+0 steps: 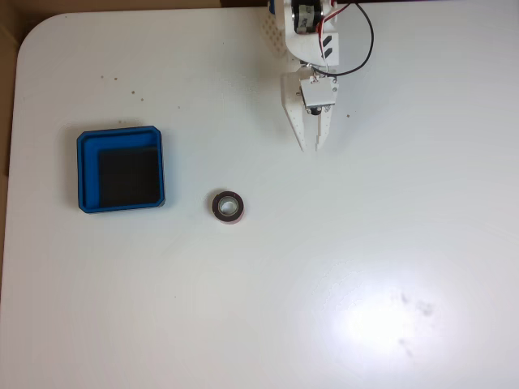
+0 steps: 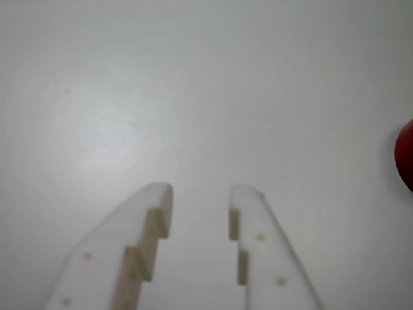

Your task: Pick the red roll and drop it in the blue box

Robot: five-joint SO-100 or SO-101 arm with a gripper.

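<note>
No readable brand, label or writing showing anywhere; two small black marks on the arm's white housing in the overhead view are too small to read. The table is taking up nearly the whole overhead frame: glossy white top, rounded corner at upper left, a few dark specks scattered upper left and near the arm, a bright lamp glare sitting lower right with faint smudges in it. A strip of brown floor is peeking past the table edge along the left and the top left. The arm is coming in from the top edge right of centre, white printed parts with red and black wires looping beside it, and the gripper is pointing down-frame with nothing in it. In the gripper view the jaws are standing apart, stepped inner faces visible, bare table between them, gripper hanging at bottom centre. The red roll is lying flat on the table just below centre-left of the overhead frame, dark top face, pale hollow middle, well apart from the gripper; in the gripper view a red sliver of the roll is cutting in at the right edge. The blue box is sitting at mid-left, black floor, near the roll but not touching it.
</note>
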